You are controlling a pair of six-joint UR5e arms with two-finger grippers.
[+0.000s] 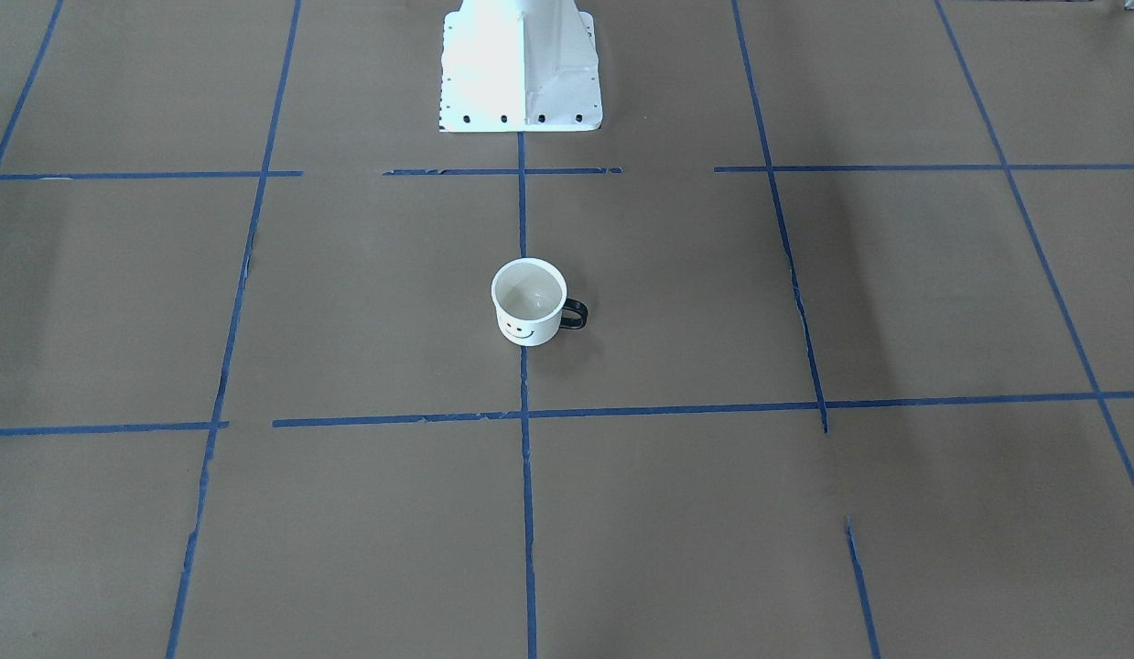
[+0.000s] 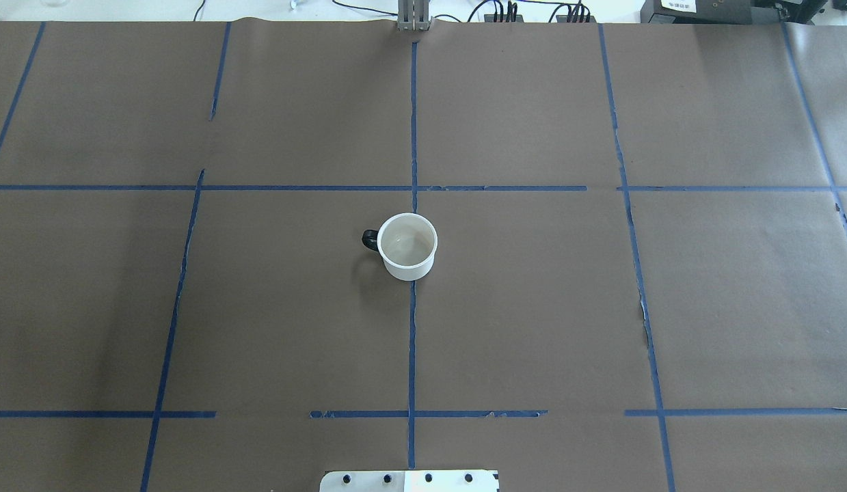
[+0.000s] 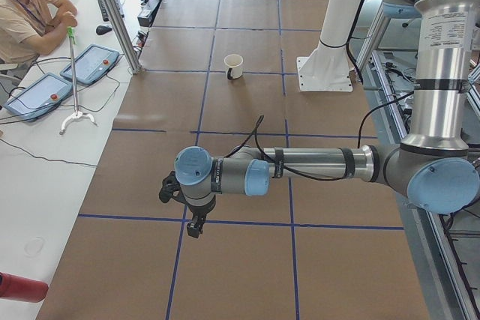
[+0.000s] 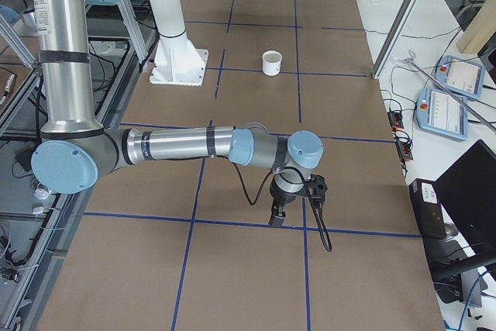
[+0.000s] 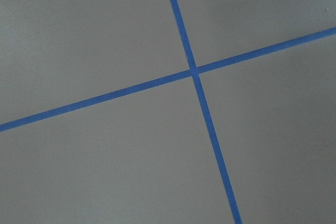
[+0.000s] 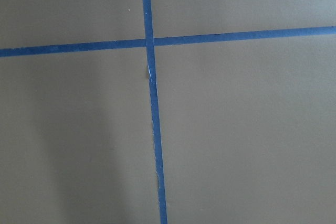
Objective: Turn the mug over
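The mug point(image 1: 528, 301) stands upright, mouth up, on the centre blue tape line point(image 1: 526, 494) of the paper-covered table point(image 1: 896, 293). Its handle points to the robot's left, well apart from both grippers. The left gripper point(image 3: 193, 221) and the right gripper point(image 4: 277, 217) hang low over opposite table ends; their opening cannot be told. Flat brown paper lies all round the mug.

Both arms point(image 3: 307, 163) point(image 4: 174, 145) outstretched (pincers point(image 3: 194, 228) point(image 4: 275, 218) apparently downward)

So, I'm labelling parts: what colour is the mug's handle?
Black, against the white mug; the handle shows best in the front-facing view.
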